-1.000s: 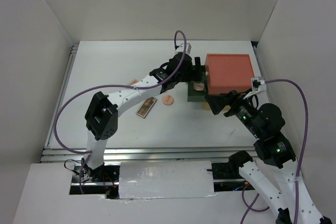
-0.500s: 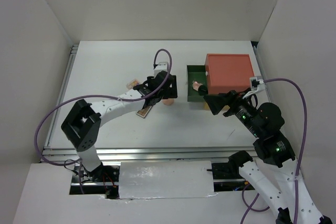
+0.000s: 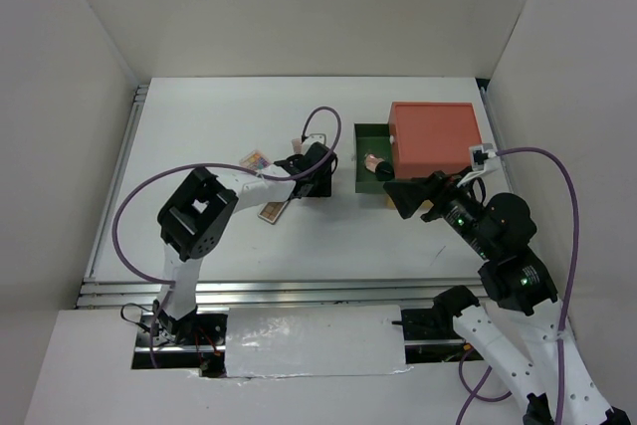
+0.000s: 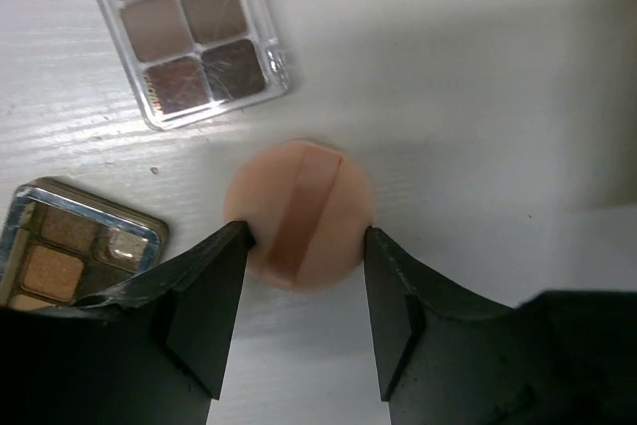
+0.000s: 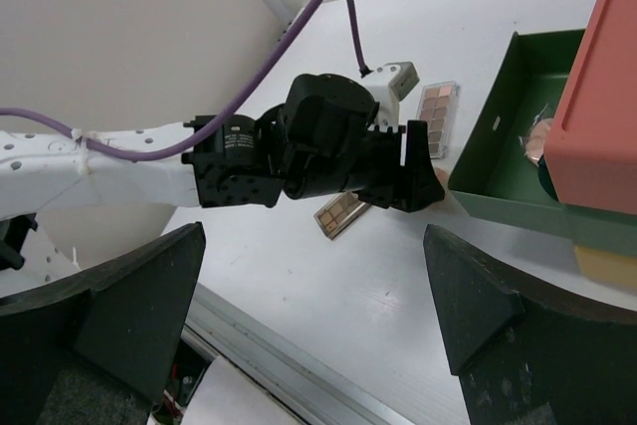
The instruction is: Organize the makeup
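A round peach-pink powder puff lies on the white table between my left gripper's (image 4: 306,238) fingers. The jaws are open and stand against its near sides. In the top view the left gripper (image 3: 317,183) hides this puff. A clear eyeshadow palette (image 4: 184,32) and a gold-framed palette (image 4: 70,251) lie just beyond it; both show in the top view, the clear one (image 3: 256,159) and the gold one (image 3: 274,209). Another peach item (image 3: 373,161) lies in the open green drawer (image 3: 360,151). My right gripper (image 5: 315,236) is wide open and empty, hovering in front of the drawer.
The box with the red top (image 3: 435,136) stands at the right, its green drawer pulled out toward the left. A yellow drawer front (image 5: 602,264) shows below it. White walls enclose the table on three sides.
My left gripper has left the green drawer, moved left and come down around the peach powder puff on the table. The right arm has barely moved.
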You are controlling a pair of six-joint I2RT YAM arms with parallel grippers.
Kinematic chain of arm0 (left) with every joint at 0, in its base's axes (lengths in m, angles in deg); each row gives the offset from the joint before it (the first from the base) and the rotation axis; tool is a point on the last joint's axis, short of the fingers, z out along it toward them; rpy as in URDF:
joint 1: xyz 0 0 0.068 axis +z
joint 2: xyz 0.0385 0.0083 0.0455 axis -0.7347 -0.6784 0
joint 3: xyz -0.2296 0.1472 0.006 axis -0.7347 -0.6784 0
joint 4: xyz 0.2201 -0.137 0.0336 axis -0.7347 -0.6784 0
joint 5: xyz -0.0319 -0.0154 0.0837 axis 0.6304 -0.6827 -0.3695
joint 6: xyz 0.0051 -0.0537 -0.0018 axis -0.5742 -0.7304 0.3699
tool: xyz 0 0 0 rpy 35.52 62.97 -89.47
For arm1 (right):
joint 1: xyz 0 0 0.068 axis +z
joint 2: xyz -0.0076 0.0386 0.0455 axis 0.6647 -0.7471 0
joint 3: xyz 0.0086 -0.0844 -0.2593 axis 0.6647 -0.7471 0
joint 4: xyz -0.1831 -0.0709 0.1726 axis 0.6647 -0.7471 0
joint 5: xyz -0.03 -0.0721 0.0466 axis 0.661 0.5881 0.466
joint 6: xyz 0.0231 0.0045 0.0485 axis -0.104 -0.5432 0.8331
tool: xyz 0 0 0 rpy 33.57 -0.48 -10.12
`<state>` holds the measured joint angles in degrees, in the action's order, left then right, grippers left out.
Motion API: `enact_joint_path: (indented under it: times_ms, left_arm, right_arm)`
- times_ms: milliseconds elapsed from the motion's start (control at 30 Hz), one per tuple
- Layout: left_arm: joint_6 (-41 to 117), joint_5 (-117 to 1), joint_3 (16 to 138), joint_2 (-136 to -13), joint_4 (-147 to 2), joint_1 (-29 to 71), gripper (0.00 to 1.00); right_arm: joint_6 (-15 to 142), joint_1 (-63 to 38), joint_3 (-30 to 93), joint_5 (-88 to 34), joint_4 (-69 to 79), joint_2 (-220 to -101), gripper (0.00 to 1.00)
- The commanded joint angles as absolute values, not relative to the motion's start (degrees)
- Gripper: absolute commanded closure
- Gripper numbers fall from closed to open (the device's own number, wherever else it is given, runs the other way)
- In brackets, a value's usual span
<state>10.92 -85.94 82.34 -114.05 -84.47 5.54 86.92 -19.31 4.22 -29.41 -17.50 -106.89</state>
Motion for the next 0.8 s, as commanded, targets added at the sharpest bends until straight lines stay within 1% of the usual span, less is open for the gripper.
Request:
enact_joint_path:
  times_ms: [0,33,67,100,200,233,267,300,500,600,667,767]
  left_arm:
    - [10.51,-86.06,84.08,-115.07,-84.08,6.23,0.38]
    - [10.51,-85.79,84.08,-115.51,-84.25,6.32,0.46]
    - [10.59,-85.18,83.99,-116.12,-84.08,6.41,0.50]
    - [10.51,-84.92,83.73,-116.30,-83.73,6.32,0.59]
    - [10.51,-83.95,83.29,-116.39,-83.81,6.41,0.76]
    - [10.51,-83.69,82.85,-115.43,-83.47,6.41,0.84]
    - [10.33,-83.42,82.41,-114.55,-83.46,6.41,0.88]
    - [10.24,-83.68,81.10,-113.50,-83.29,6.41,0.89]
    - [11.47,-85.35,77.22,-100.50,-82.76,6.32,0.89]
    - [13.66,-82.99,77.83,-93.82,-81.97,6.06,0.86]
    - [15.33,-81.76,79.41,-92.49,-81.45,5.88,0.86]
    - [17.00,-79.12,81.52,-91.25,-78.90,5.36,0.81]
  right_arm:
    - [86.34,-19.16,3.39,-29.87,-14.23,-106.85,0.02]
    - [86.51,-18.90,3.39,-30.04,-14.14,-106.85,0.02]
    - [86.52,-18.98,3.30,-30.22,-13.79,-106.94,0.01]
    - [86.60,-18.90,3.22,-30.31,-13.79,-107.02,0.02]
    - [86.69,-18.98,3.13,-30.31,-13.61,-107.11,0.02]
    - [86.69,-19.07,3.13,-30.31,-13.61,-107.11,0.02]
    - [86.69,-18.98,3.13,-30.31,-13.61,-107.11,0.02]
    - [86.61,-18.98,3.30,-30.22,-13.61,-107.11,0.02]
    - [86.60,-19.07,3.13,-30.05,-13.61,-107.02,0.02]
    - [86.78,-18.98,3.13,-30.05,-13.44,-107.11,0.02]
    - [86.69,-19.16,3.22,-29.96,-13.35,-107.29,0.02]
    - [86.78,-18.98,3.65,-29.87,-13.35,-107.55,0.02]
